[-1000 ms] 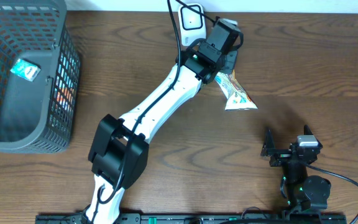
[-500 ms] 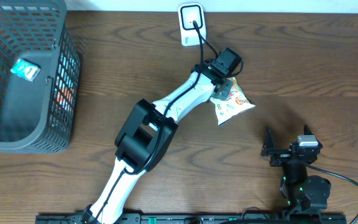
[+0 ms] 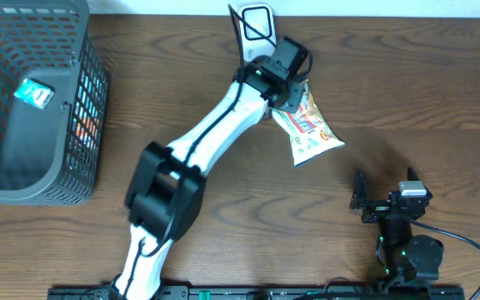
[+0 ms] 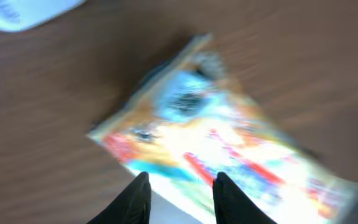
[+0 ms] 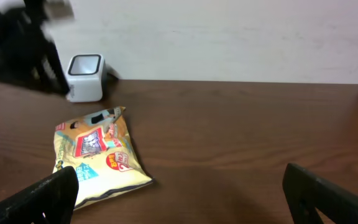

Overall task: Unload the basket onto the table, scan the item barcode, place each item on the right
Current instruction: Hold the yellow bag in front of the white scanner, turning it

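Overhead, the left arm reaches across the desk [image 3: 440,83] toward its far edge, where a small white scanner [image 3: 255,25] stands. The left claw [image 3: 292,83] hangs over the upper end of a bright snack bag [image 3: 311,129], which lies flat on the wood just beside the scanner, on its right. A grey basket [image 3: 90,100] sits at the far left with a teal packet [image 3: 33,93] inside. The right claw [image 3: 386,196] rests near the front edge, well apart from the bag.

From the left wrist, everything is blurred. The two dark fingertips [image 4: 138,199] stand parted with a gap between them, so this claw is partly open and grips nothing. The bag lies on the desk beyond them, and a corner of the white scanner shows at the top left.

From the right wrist, the fingers are spread wide at the bottom corners, open and empty. The bag lies alone on the desk ahead, printed face up, with the scanner behind it against the pale wall [image 5: 229,37]. The left arm is a dark blur at the upper left, clear of the bag.
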You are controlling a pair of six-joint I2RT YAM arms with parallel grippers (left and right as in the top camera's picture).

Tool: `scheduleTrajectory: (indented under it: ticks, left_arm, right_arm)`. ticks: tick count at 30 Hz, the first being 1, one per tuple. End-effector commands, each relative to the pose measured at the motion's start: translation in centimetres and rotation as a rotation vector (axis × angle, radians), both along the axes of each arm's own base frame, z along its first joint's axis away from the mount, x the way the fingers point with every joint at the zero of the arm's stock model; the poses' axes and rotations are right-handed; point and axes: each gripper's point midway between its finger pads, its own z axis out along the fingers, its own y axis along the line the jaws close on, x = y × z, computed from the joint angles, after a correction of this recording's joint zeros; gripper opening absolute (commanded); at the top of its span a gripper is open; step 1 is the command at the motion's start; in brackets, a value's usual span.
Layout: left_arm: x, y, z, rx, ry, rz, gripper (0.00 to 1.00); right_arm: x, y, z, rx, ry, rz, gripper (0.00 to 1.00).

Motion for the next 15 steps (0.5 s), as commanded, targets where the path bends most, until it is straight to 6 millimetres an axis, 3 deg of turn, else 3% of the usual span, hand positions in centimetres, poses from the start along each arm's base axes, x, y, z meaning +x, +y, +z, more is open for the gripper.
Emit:
scheduleTrajectory:
  ticks: [1,3,4,6,12,15]
  left_arm:
    - [-4.1,-3.4,0.5,-0.175,0.2,-0.03,0.33]
    - [-5.7,-3.6,-1.3,-0.141,0.26,-0.023,0.34]
    - [-6.8,-3.8,-2.6,-0.115,0.291,-0.033,0.41]
    - [-8.1,-3.8,-4.5,-0.065,0.322,-0.041,0.41]
    - [-7.7,-0.4,-8.7,0.148,0.265,0.046,0.41]
    - [-6.8,1.6,-11.0,0.312,0.176,-0.084,0.41]
  right_arm:
    - [0.0,0.3,-0.1,0.007,0.002,0.014,0.99]
    - [0.0,0.3,-0.1,0.007,0.002,0.014,0.99]
    - [0.0,0.3,-0.1,0.007,0.002,0.014,0.99]
    - [0.0,0.3,-0.1,0.007,0.002,0.014,0.99]
    - [0.0,0.3,-0.1,0.007,0.002,0.014,0.99]
    - [0.0,0.3,-0.1,0.007,0.002,0.014,0.99]
